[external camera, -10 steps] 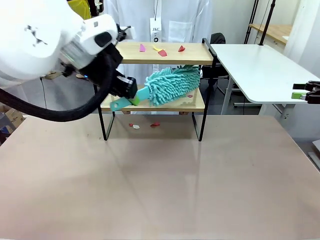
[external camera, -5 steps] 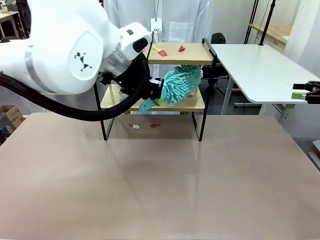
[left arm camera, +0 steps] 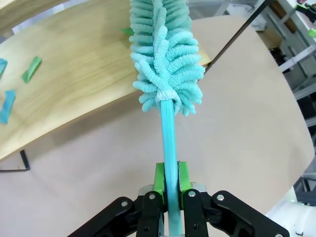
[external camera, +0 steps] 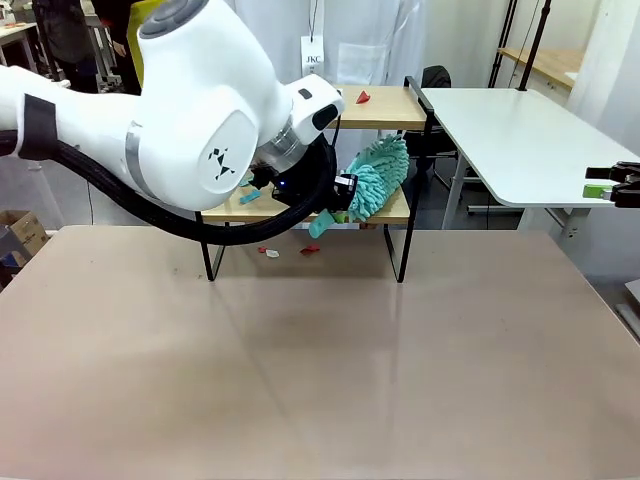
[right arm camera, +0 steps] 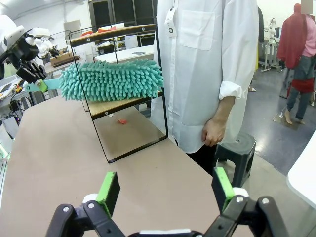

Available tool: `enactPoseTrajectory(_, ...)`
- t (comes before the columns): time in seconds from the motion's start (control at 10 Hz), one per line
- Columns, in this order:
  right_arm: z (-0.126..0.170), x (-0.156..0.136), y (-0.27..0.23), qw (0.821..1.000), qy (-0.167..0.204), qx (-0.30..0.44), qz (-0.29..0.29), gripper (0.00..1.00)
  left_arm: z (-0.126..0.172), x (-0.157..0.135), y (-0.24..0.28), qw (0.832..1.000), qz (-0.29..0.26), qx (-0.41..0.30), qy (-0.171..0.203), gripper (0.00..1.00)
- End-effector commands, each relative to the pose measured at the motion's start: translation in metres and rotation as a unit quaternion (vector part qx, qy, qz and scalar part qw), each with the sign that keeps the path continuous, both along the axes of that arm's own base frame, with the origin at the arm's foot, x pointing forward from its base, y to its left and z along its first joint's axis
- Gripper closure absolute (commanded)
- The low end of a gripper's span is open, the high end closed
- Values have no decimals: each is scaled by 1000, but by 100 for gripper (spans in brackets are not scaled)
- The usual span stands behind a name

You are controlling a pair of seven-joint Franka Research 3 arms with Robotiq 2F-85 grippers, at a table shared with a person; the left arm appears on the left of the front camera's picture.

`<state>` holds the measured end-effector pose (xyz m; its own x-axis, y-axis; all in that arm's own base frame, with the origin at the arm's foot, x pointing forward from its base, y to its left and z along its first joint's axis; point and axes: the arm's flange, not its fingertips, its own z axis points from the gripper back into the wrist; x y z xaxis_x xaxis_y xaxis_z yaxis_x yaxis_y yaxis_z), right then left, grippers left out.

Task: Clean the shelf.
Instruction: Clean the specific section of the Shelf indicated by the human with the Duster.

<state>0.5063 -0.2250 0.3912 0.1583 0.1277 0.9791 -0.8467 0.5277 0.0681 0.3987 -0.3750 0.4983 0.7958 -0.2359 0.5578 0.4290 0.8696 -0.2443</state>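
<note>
The shelf (external camera: 392, 110) stands at the table's far side, with a light lower board (left arm camera: 74, 84) and a black frame. My left gripper (external camera: 337, 196) is shut on the teal handle of a fluffy teal duster (external camera: 378, 178). The duster head (left arm camera: 165, 54) lies across the right end of the lower board, and the green pads (left arm camera: 159, 177) clamp the handle. A red scrap (external camera: 362, 97) lies on the top board, and teal scraps (left arm camera: 32, 69) on the lower one. At the far right my right gripper (external camera: 610, 187) hangs open and empty, as its own view (right arm camera: 165, 190) confirms, with the duster (right arm camera: 111, 79) beyond.
Small red and white scraps (external camera: 272, 253) lie on the table under the shelf. A person in a white coat (right arm camera: 207, 64) stands right behind it. A white side table (external camera: 520, 140) is at the right. The near table surface (external camera: 320, 370) is bare.
My left arm has swung rightwards in front of the shelf, sweeping the duster along the lower board to its right end. The right gripper has stayed still.
</note>
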Motion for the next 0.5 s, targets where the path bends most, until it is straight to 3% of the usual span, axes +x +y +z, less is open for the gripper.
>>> enactPoseTrajectory(0.0, 5, 2, 3, 1000, 8, -2, -4, 0, 1, 1, -20, 999, 28, 18, 0, 87)
enactPoseTrajectory(0.2, 5, 2, 3, 1000, 8, -2, -4, 0, -9, 2, -20, 999, 28, 5, 35, 87)
enactPoseTrajectory(0.3, 5, 2, 3, 1000, 8, -2, -4, 0, -7, 1, -4, 1000, 13, 12, 4, 87)
enactPoseTrajectory(0.4, 5, 2, 3, 1000, 8, -2, -4, 0, -7, 1, -4, 1000, 13, 12, 4, 87)
